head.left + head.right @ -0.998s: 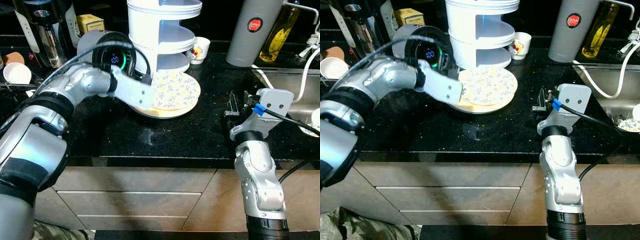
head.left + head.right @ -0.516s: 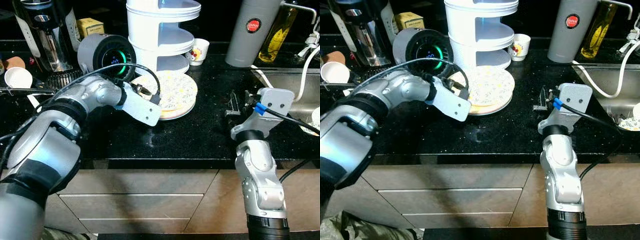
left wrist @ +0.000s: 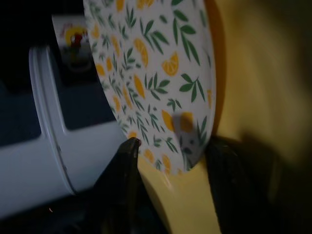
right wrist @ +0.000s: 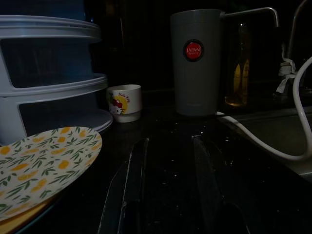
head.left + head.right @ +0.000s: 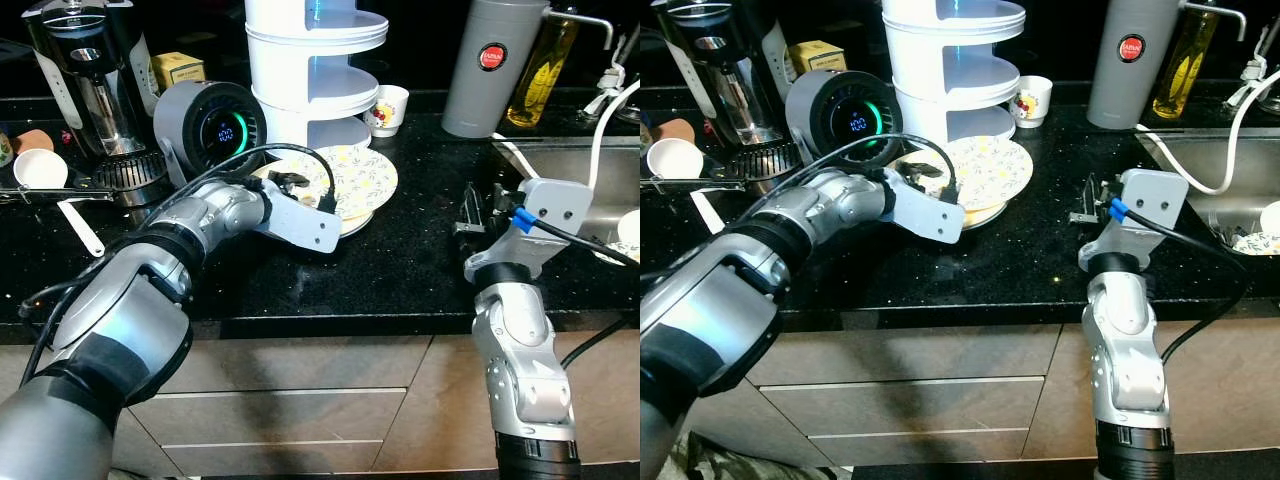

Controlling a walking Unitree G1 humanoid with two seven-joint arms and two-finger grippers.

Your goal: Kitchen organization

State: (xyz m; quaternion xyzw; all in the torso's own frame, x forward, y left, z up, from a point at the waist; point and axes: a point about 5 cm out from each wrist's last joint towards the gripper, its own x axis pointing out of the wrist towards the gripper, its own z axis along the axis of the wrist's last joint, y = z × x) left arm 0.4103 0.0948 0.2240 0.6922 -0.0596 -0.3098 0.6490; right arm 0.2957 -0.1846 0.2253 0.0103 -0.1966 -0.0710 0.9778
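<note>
A white plate with an orange-and-leaf print point(image 5: 362, 172) lies tilted on a yellow plate point(image 3: 253, 73) on the black counter point(image 5: 400, 270), at the foot of a white tiered rack point(image 5: 310, 80). My left gripper point(image 5: 290, 184) is at the printed plate's near-left rim. In the left wrist view its fingers point(image 3: 122, 165) stand on either side of that rim, open around it. The right wrist view shows the printed plate point(image 4: 44, 161) raised at one side above the yellow one. My right gripper point(image 5: 478, 205) hovers over bare counter to the right, open and holding nothing.
A grey round appliance with a lit display point(image 5: 210, 120) and a coffee maker point(image 5: 85, 70) stand at the back left. A cartoon cup point(image 5: 385, 108), a grey flask point(image 5: 485, 65) and an oil bottle point(image 5: 530, 75) stand behind. The sink point(image 5: 580, 170) with a white hose is at the right.
My left arm has come down to the printed plate's rim, and that plate now sits tilted. The camera has shifted a little. The right arm has not moved.
</note>
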